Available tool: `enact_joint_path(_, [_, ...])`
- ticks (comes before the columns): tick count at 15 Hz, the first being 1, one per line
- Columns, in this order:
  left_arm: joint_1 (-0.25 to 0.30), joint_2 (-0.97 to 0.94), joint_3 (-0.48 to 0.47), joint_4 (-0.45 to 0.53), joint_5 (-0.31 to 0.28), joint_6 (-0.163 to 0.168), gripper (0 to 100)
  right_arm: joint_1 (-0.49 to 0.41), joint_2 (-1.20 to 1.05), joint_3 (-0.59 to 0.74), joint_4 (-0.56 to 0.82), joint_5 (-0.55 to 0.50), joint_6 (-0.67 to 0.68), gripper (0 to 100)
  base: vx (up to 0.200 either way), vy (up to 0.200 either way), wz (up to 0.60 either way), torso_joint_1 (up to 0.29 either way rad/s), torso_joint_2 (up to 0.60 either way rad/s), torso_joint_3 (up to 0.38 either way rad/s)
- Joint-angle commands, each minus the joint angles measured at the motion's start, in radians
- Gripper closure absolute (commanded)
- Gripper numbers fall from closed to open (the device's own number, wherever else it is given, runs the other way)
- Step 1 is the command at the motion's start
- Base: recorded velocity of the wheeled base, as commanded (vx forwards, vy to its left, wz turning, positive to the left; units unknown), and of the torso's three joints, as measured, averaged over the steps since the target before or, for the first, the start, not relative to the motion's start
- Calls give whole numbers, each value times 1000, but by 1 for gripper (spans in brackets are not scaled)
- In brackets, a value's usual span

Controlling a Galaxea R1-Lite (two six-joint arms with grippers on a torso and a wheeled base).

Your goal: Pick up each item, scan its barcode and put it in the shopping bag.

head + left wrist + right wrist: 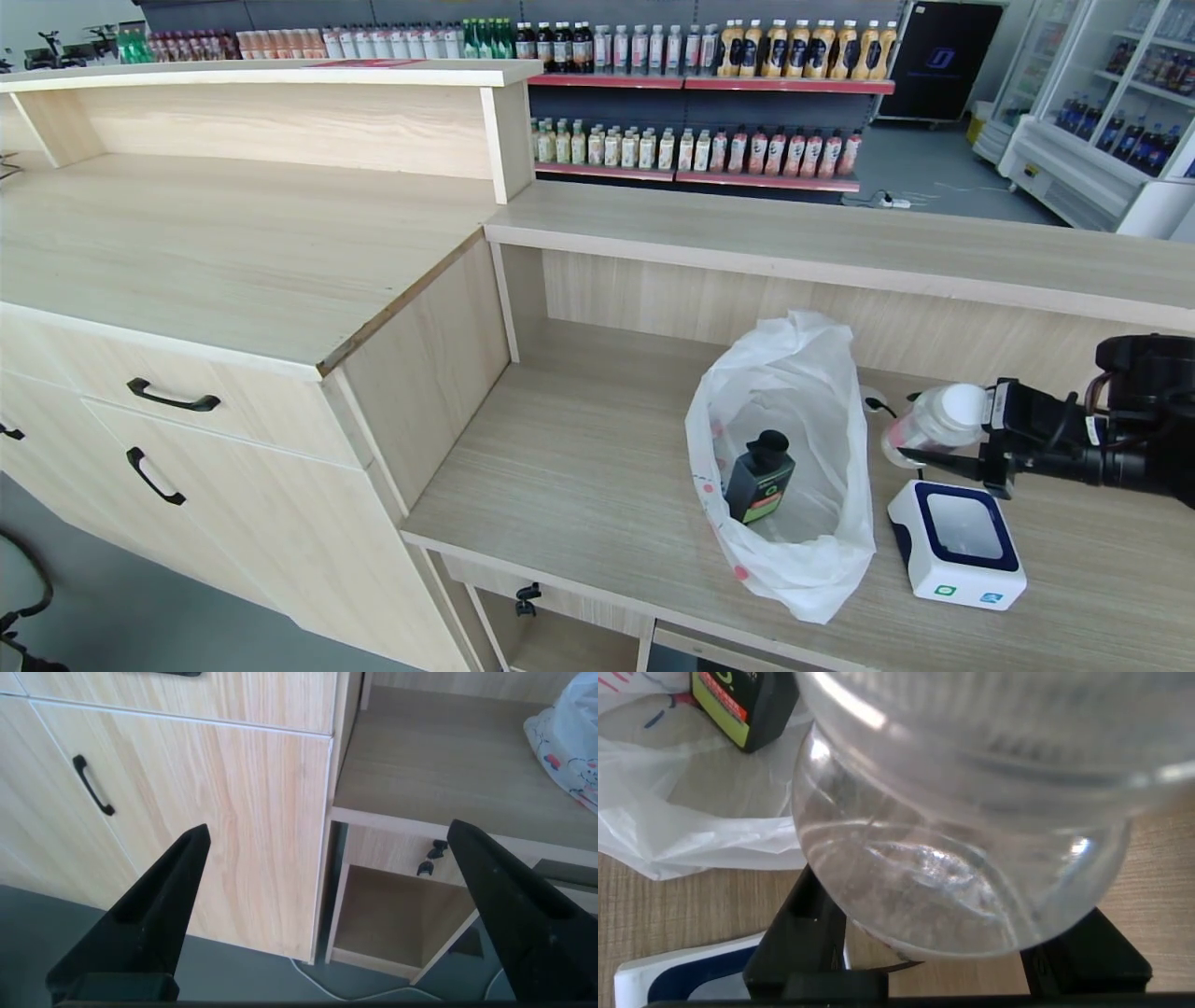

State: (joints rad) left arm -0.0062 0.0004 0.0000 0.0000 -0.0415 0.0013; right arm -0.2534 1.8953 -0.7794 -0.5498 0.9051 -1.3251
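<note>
My right gripper (934,448) is shut on a clear plastic bottle (929,425) with a white cap, held on its side just above the counter to the right of the bag and behind the scanner. The same clear bottle (962,849) bulges close in the right wrist view, pressed between dark fingers (808,933). A white shopping bag (794,392) lies open on the counter, and a dark bottle (761,476) with a green and red label rests inside it. The white and blue barcode scanner (962,541) sits just below the held bottle. My left gripper (327,905) is open, low in front of the cabinet.
The light wood counter (579,457) has bare room left of the bag. A higher counter block (233,252) with drawers and black handles (173,399) stands to the left. Behind the counter wall are shelves of drinks (691,145) and fridges (1111,121).
</note>
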Motion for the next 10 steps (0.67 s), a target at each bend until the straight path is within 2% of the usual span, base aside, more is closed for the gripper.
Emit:
enact_joint_path(1, [0,1,0,0,0,0,0,0,-1,3,1,0,0,100,0,0,0,0,0,0])
enact_joint_path(8, [0,1,0,0,0,0,0,-1,-21,-6,1,0,9,100,0,0,0,0,0,0])
enact_joint_path(9, [0,1,0,0,0,0,0,-20,-88,-29,11,-2,44,100,0,0,0,0,0,0])
enact_joint_path(10, [0,1,0,0,0,0,0,-24,-167,-41,19,-6,152,100,0,0,0,0,0,0])
